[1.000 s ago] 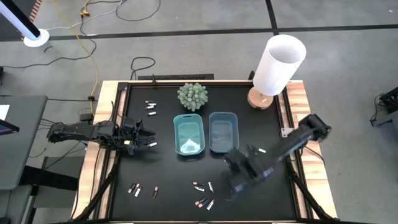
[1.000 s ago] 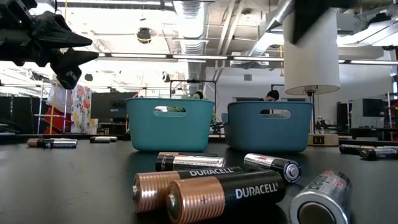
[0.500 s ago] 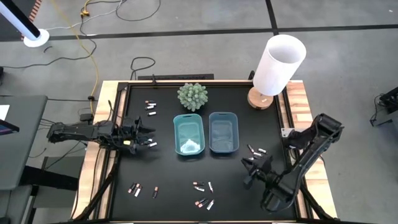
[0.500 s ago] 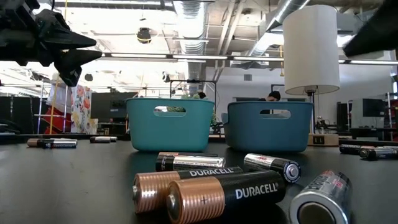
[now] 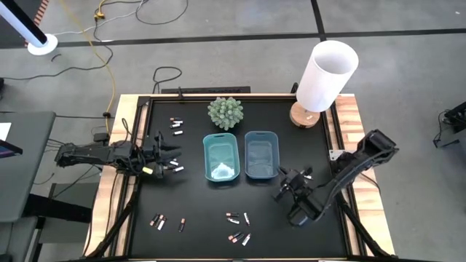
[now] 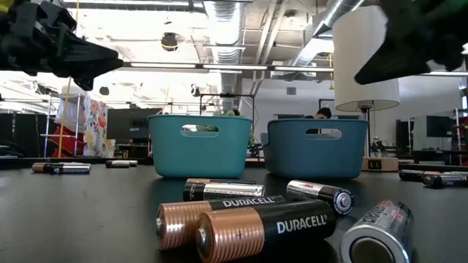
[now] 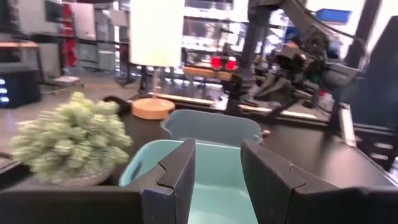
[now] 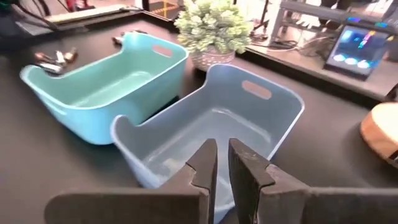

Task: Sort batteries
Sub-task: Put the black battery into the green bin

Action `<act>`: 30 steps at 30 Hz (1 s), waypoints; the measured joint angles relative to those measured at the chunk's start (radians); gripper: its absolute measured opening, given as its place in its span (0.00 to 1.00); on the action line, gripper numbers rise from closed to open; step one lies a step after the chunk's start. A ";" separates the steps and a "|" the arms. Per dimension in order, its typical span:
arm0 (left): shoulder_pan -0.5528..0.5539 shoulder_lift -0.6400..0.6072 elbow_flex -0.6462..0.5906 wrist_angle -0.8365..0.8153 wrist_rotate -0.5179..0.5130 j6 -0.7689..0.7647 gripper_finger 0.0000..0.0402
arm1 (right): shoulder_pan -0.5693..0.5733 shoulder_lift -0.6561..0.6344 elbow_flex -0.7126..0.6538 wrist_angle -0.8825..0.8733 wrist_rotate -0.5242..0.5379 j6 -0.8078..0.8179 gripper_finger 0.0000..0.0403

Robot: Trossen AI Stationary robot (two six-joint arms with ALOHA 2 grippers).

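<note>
Small batteries lie on their sides in scattered groups on the black table: by the far left [image 5: 175,124], beside my left gripper [image 5: 175,169], near left [image 5: 159,220], near middle [image 5: 239,227] and right of the trays [image 5: 304,175]. In the low view some lie close up [image 6: 248,223]. The teal tray [image 5: 220,158] and the blue tray [image 5: 261,154] stand side by side mid-table. My left gripper [image 5: 167,161] [image 7: 217,149] hovers left of the teal tray, open. My right gripper [image 5: 281,188] [image 8: 222,149] hovers at the blue tray's near right corner. Its fingers stand a narrow gap apart, with nothing seen between them.
A potted plant [image 5: 225,112] stands just beyond the trays. A white-shaded lamp on a wooden base [image 5: 325,80] occupies the far right corner. Raised rails edge the table on the left and right. Bare black surface lies between the trays and the near battery groups.
My right arm has swung fast. It went from above the near-middle batteries toward the table's near right edge, then back toward the blue tray's near right corner. The batteries and both trays lie as before.
</note>
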 joint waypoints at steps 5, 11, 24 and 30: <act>0.000 0.000 0.000 0.012 -0.011 -0.042 0.31 | -0.041 -0.022 0.000 -0.010 -0.032 -0.065 0.15; 0.000 0.039 0.138 -0.135 -0.166 -0.039 0.31 | -0.042 -0.079 0.000 -0.082 -0.057 -0.113 0.15; 0.160 0.638 0.729 -0.544 -0.364 0.033 0.31 | -0.075 -0.175 -0.218 0.005 0.030 0.028 0.15; 0.433 0.996 1.046 -0.874 -0.326 0.119 0.27 | -0.032 -0.237 -0.254 0.140 0.056 -0.068 0.15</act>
